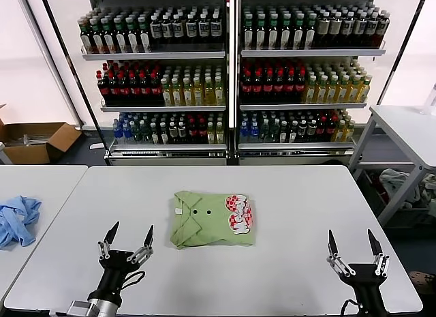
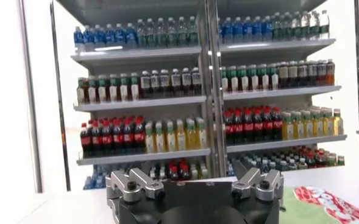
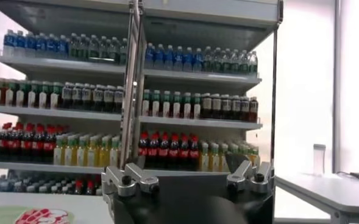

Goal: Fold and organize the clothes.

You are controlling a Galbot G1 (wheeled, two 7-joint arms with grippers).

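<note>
Left gripper (image 1: 127, 236): jaws spread wide, holding nothing, poised at the near edge of the table (image 1: 293, 194). Right gripper (image 1: 353, 243): likewise released and empty, at the near right corner.

Green shirt (image 1: 212, 219): lay folded in a compact rectangle, collar and buttons up, red-and-white print at one end; between the two sets of jaws and slightly beyond them, touched by neither.

Step, as judged: folding looked complete; any tidying called for squaring loose edges without dragging the bundle open.

Blue garment (image 1: 18, 220): crumpled on the adjoining table, outboard of the left jaws.

Beyond: shelving (image 1: 231, 78) stocked with bottled drinks; cardboard box (image 1: 34, 141) on the floor.
</note>
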